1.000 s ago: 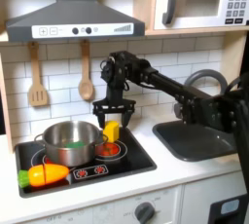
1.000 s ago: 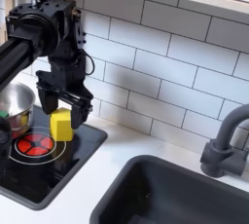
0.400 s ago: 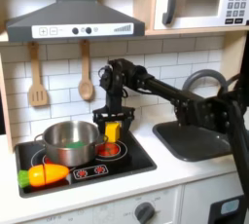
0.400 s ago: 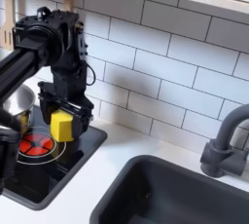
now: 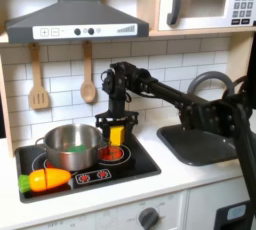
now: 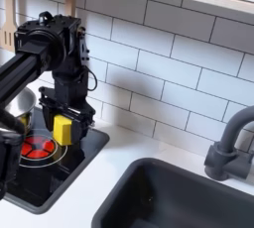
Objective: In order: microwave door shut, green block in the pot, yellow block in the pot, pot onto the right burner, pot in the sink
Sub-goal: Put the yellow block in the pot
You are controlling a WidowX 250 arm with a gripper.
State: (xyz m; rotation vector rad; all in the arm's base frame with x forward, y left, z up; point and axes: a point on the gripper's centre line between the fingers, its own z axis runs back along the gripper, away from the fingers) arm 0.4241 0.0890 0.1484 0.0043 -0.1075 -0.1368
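**Yellow block still on the stove, pot not loaded yet**

Left to right, first exterior view:

- pot (image 5: 68, 146) sits on the left burner. green block (image 5: 76, 151) already inside it, so step 2 looks done.
- tool (image 5: 116, 134) is pinching the yellow block (image 5: 116, 134), fingers on either side of it. Block sits at the red burner (image 5: 113, 154), just right of the pot's rim, resting on the stove. Same grasp in the second exterior view: tool (image 6: 63, 130) clamped on yellow block (image 6: 63, 130) over the red ring (image 6: 38, 149).
- microwave door (image 5: 199, 3) up top right reads as closed, so step 1 looks done.
- sink (image 5: 200, 144) far right on the worktop, nothing in it that I can see.

Status: 2 of 5 done, step 3 in hand. Block needs to travel a bit left over the pot mouth, then release. After that: slide pot to the right burner, then pot to sink.

Toy carrot (image 5: 47, 180) at near left isn't in the way.
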